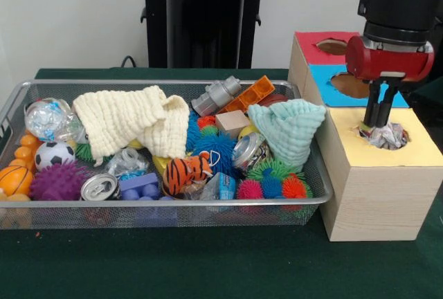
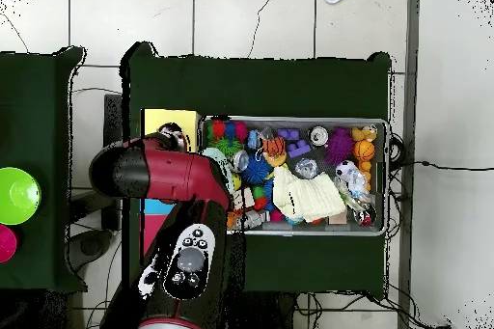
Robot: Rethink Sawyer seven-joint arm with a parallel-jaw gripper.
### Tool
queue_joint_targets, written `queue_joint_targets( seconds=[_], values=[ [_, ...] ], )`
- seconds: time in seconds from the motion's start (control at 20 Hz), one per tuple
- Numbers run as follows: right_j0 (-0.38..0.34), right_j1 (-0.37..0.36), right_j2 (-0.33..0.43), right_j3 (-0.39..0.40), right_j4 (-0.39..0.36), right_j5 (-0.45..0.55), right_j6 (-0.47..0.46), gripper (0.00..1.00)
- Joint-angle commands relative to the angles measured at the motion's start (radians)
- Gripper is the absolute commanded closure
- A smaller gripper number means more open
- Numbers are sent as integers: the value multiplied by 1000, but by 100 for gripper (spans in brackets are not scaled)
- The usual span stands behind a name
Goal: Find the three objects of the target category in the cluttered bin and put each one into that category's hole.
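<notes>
In the middle of the desk (image 1: pixel 208 264) sits the wire mesh bin (image 1: pixel 166 212), packed tight. Along its front, at about seven o'clock, lie a purple spiky ball (image 1: pixel 57 183), a soccer ball (image 1: pixel 54 153) and a flattened can (image 1: pixel 99 187); at six o'clock, a toy tiger (image 1: pixel 185 171) and blue blocks (image 1: pixel 138 185). I count two cloths heaped over the pile: a cream cloth (image 1: pixel 131 122) at ten o'clock and a mint cloth (image 1: pixel 287 127) at three o'clock, each likely hiding things beneath, which is why searching is needed. A crumpled clear plastic bottle rests at nine o'clock.

Right of the bin stands the wooden box (image 1: pixel 377 195) with three coloured tops, each with one hole: yellow nearest, blue behind, red farthest. The gripper (image 1: pixel 378 120) hangs straight down over the yellow hole (image 1: pixel 382 135), its jaws closed and empty, pressing on a crumpled silvery wad (image 1: pixel 385 136) that sits right in the opening, seemingly mid-deposit. By my reckoning this wad is one of the three, and the plastic bottle in the bin looks a likely match
</notes>
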State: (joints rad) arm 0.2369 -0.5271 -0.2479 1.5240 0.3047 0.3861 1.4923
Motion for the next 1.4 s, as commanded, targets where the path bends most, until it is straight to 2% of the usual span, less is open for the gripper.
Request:
queue_joint_targets(
  seconds=[0.05,0.35,0.8,0.95,1.1,1.4],
  values=[
    [-20,35,120,71,51,4,249,100],
    [-27,14,151,101,67,13,249,100],
    [-19,37,147,76,71,25,243,100],
    [-11,70,117,49,44,20,226,100],
    [-23,126,93,15,-11,1,165,100],
    [-33,142,72,6,-59,19,111,100]
  ],
)
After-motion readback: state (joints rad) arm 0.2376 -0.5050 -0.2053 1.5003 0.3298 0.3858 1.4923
